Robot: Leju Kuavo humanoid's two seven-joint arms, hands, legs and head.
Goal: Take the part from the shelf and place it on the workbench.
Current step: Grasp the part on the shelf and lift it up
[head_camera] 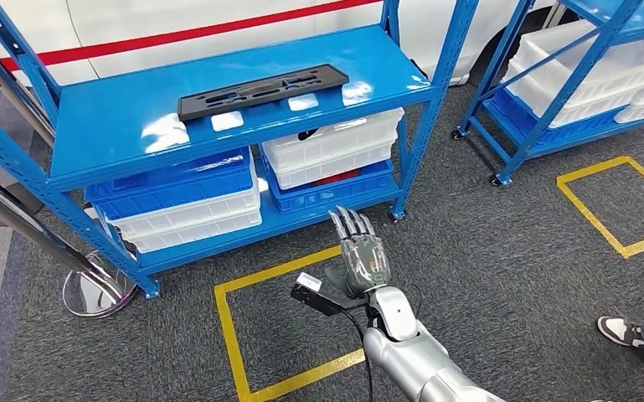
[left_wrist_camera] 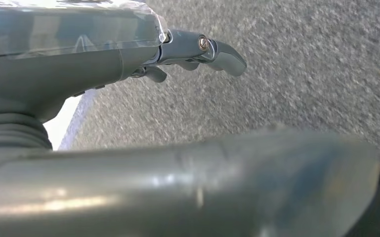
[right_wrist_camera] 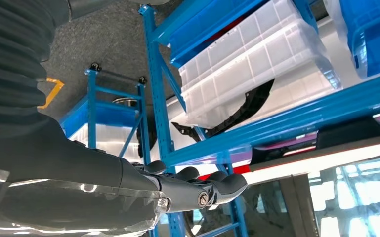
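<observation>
Head view, looking down on a blue shelf [head_camera: 126, 126] at upper left of frame, with the part [head_camera: 261, 90], a long flat black panel with slots, lying on the top deck near its middle, untouched. Below it, on the lower deck, stacked crates: a blue bin [head_camera: 172, 186] over a white bin [head_camera: 193, 219] at left, white bins [head_camera: 335, 146] over a blue tray [head_camera: 327, 191] at right, something red and something dark just visible between them; contents otherwise hidden. At lower centre, the right hand [head_camera: 362, 251] raised on its silver arm, fingers straight and slightly spread, holding nothing, over grey carpet beside a yellow floor square [head_camera: 226, 327]. At upper right, a second blue rack [head_camera: 553, 117] holding more white bins [head_camera: 586, 71]. At the lower right corner, a person's shoe [head_camera: 624, 332]. Right wrist view, seen from below the shelves: the same hand's dark fingers [right_wrist_camera: 217, 185] extended and empty, plus a curved black piece on top of a translucent white crate [right_wrist_camera: 257, 64], a detail hidden from above. Left wrist view: the left hand [left_wrist_camera: 128, 54] over grey carpet, dark fingers [left_wrist_camera: 217, 52] extended with nothing between them, a yellow mark at the right edge.
</observation>
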